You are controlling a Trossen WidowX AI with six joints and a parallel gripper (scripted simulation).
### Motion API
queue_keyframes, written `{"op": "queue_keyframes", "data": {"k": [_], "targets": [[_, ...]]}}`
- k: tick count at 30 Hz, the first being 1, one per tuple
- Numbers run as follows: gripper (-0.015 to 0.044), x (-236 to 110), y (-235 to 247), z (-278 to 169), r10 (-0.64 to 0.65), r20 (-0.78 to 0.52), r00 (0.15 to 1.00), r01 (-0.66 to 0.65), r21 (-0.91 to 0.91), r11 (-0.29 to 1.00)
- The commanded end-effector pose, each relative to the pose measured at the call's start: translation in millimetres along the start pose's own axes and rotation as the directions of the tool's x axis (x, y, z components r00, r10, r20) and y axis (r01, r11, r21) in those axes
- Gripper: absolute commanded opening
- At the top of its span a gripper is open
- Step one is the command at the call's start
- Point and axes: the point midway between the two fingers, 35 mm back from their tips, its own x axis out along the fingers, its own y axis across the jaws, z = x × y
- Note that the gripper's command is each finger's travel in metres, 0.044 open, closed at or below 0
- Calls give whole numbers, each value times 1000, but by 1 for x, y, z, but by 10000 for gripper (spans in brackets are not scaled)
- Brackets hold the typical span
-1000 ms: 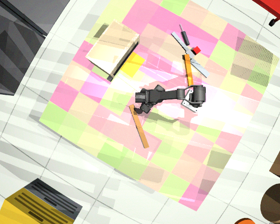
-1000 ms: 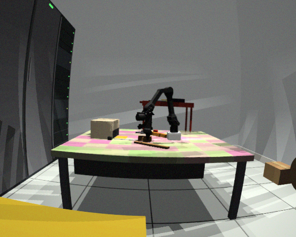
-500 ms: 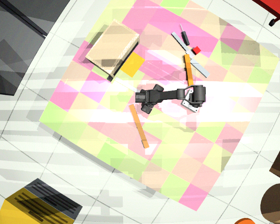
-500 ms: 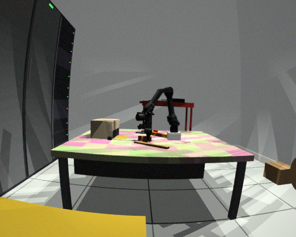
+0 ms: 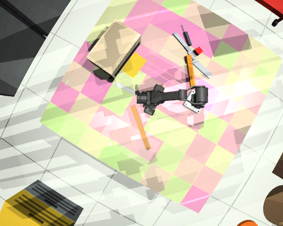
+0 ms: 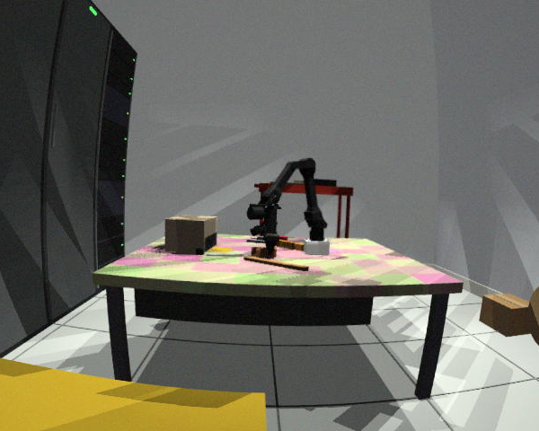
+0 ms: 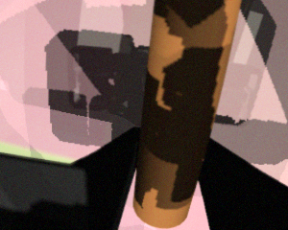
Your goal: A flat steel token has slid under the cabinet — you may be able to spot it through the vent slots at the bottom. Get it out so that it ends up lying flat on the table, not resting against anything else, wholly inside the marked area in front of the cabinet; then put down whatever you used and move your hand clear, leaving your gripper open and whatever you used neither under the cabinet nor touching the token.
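The hand (image 5: 138, 100) is pinching the orange handle of a grey-bladed tool (image 5: 140, 127) that is lying on the worktop (image 5: 180, 155), near the cabinet (image 5: 113, 47).

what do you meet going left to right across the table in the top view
cabinet → yellow marked area → grey-bladed tool with an orange handle, shut in the gripper → orange stick → red cube

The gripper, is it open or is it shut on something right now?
Shut on something: the gripper clamps the orange handle of a grey-bladed tool, which runs up between the dark fingers in the wrist view.
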Motion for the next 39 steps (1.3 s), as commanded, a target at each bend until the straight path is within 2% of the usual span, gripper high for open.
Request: {"op": "queue_keyframes", "data": {"k": [1, 39], "targets": [[0, 0, 0, 0, 2, 2, 1000, -2, -42, 999], [0, -1, 0, 0, 2, 2, 1000, -1, -336, 942]]}}
